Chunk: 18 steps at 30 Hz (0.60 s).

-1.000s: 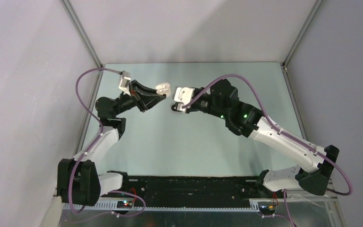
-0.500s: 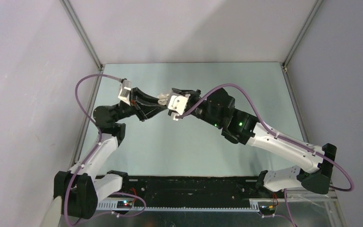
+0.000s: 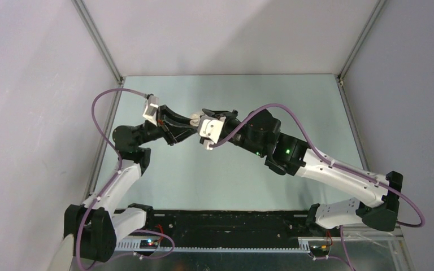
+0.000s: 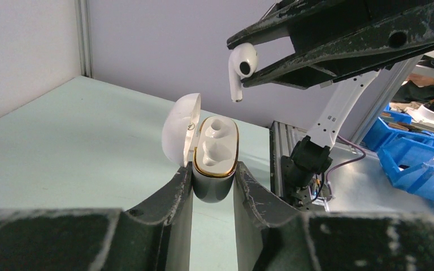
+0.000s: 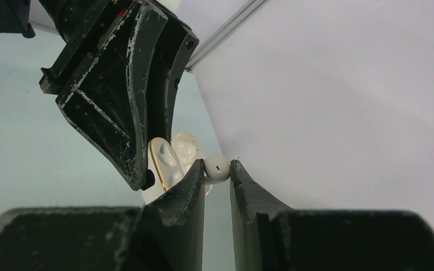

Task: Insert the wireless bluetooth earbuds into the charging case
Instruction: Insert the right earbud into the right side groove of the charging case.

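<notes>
In the left wrist view the white charging case stands upright between my left gripper's fingers, and the left gripper is shut on its lower body. The case's lid hangs open to the left, baring the gold-rimmed sockets. Above and slightly right of it hangs one white earbud, stem down, pinched in my right gripper. The right wrist view shows the earbud clamped at the tips of the right gripper, with the case just left of it. From the top, both grippers meet above mid-table, left gripper against right gripper.
The pale green table is walled by grey panels on three sides, with metal posts at the back corners. Blue bins stand beyond the table edge. The right arm's base sits at the near edge.
Both arms closed the gap between them. The right gripper carried the earbud leftward until it hung over the open case held by the left gripper. Neither grip changed.
</notes>
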Each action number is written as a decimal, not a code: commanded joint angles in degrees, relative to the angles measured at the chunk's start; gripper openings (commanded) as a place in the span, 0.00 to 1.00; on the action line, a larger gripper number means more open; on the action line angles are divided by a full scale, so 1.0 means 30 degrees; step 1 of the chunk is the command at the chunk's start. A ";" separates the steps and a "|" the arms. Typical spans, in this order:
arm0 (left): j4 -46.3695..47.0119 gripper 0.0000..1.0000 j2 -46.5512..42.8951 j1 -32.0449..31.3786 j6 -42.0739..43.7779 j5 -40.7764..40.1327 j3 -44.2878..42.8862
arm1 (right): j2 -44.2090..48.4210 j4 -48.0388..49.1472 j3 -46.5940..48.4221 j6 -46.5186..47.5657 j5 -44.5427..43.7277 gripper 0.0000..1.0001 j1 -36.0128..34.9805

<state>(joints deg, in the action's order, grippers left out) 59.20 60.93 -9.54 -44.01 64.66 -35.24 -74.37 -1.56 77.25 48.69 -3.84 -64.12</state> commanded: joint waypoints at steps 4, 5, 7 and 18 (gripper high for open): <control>0.0375 0.00 -0.0830 -0.0105 0.0174 -0.0345 0.0000 | 0.0549 -0.1096 0.0078 0.0128 -0.0015 0.00 -0.0142; 0.0370 0.00 -0.0857 -0.0103 0.0125 -0.0359 -0.0022 | 0.0555 -0.1063 -0.0009 0.0150 -0.0056 0.00 -0.0156; 0.0307 0.00 -0.0995 -0.0101 0.0126 -0.0335 -0.0069 | 0.0557 -0.0948 -0.0154 0.0225 -0.0166 0.00 -0.0153; 0.0290 0.00 -0.1273 -0.0101 0.0130 -0.0248 0.0171 | 0.0535 -0.0844 -0.0487 0.1013 -0.0157 0.00 -0.0539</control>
<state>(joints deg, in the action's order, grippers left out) 58.78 58.59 -9.63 -44.03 64.75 -34.79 -74.24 -4.60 76.36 49.98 -3.88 -64.77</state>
